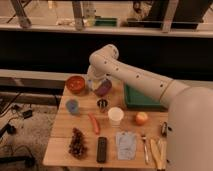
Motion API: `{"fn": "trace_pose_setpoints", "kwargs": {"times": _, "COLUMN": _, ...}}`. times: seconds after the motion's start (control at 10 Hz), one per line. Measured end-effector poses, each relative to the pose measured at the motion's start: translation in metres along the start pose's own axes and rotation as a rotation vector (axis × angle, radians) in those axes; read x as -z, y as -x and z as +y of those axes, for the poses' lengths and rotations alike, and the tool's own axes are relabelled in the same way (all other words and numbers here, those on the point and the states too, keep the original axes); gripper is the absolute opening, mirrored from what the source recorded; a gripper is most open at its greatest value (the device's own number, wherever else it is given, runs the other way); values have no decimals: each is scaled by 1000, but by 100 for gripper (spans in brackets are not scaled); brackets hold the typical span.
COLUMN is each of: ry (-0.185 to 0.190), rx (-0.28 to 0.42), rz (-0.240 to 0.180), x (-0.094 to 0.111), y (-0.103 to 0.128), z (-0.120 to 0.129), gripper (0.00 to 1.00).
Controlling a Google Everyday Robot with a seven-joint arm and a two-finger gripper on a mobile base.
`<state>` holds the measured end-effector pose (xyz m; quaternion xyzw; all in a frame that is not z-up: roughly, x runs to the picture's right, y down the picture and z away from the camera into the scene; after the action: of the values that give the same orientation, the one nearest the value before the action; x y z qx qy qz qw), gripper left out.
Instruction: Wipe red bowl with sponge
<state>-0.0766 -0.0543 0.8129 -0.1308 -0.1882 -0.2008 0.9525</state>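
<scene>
**Gripper well above the table near the red bowl at the back of the surface**

The white arm reaches in from the right and bends down at the far-left part of the wooden surface (61,126). The gripper (95,81) hangs well above the table, between 2 bowls in the picture: the red bowl (75,85) just to its left and a darker purple-maroon bowl (103,88) just to its right. The red bowl sits upright at the back-left corner, its darker inside facing up. The gripper is shut, but whether it holds anything thin cannot be told; a pale patch at its tip may be the sponge, but it cannot be separated from the gripper's own pale body.

In front of the red bowl stands a small blue cup (72,106). Nearer the middle are a small dark metal cup (102,104) and 1 white cup (115,115), with an orange fruit (142,118) to the right. A green tray (131,98) lies partly under the arm. Along the front edge are a bunch of dark grapes (77,142), a black bar-shaped object (101,149), a flat blue-grey cloth (125,144) and a fork (145,147).
</scene>
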Motion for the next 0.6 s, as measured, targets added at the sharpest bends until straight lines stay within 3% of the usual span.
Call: {"fn": "trace_pose_setpoints", "kwargs": {"times": 0.6, "ry": 18, "rx": 142, "rz": -26, "x": -43, "y": 10, "z": -67, "gripper": 9}}
